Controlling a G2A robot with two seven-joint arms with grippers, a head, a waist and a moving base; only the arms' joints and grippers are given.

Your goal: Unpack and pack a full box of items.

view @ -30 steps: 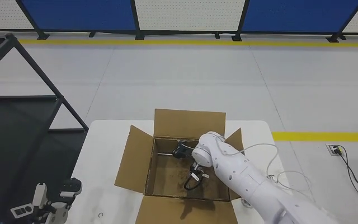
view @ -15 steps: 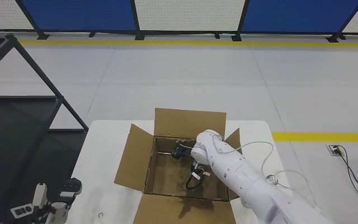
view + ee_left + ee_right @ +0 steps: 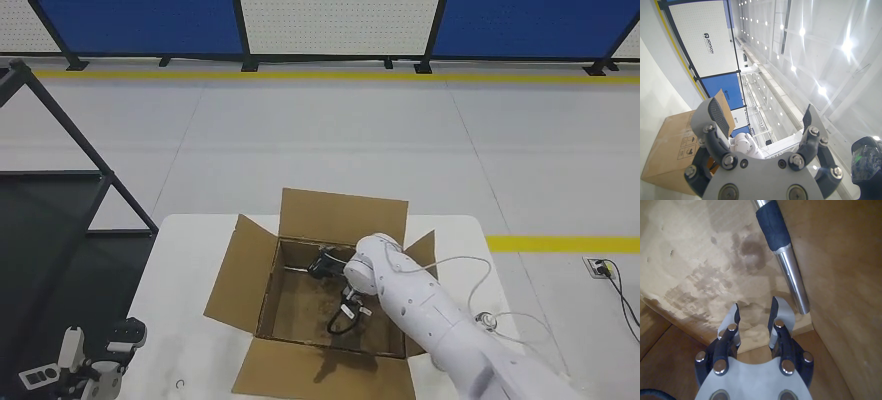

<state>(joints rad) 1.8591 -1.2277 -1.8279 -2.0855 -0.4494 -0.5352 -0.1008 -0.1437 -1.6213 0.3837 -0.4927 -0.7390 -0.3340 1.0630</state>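
Right end effector [image 3: 755,303]: inside the box, low over its floor; fingers a little apart with nothing between them.
Left end effector [image 3: 761,106]: aimed up at the ceiling, fingers spread wide, holding nothing.
Box [image 3: 340,215]: brown cardboard, all four flaps folded outward, on the white counter [image 3: 190,250]. It surrounds the right end effector. Seen from the left end effector it stands off to one side, past one finger, with one flap sticking up.
Metal rod [image 3: 791,266]: shiny tube with a black wrap [image 3: 773,232] around part of it, lying along the box's inner wall. Its end is just beside one fingertip of the right end effector, outside the gap and not touching it.
Box floor [image 3: 687,247]: bare cardboard ahead of the right end effector, blotched with dark stains.
Box markings [image 3: 687,147]: a column of small black handling pictograms in squares on the outer side wall [image 3: 672,144], one showing an umbrella; small print above them is too fine to make out.
Wall panels [image 3: 702,43]: blue and white perforated boards far beyond the left end effector, each with a printed logo.
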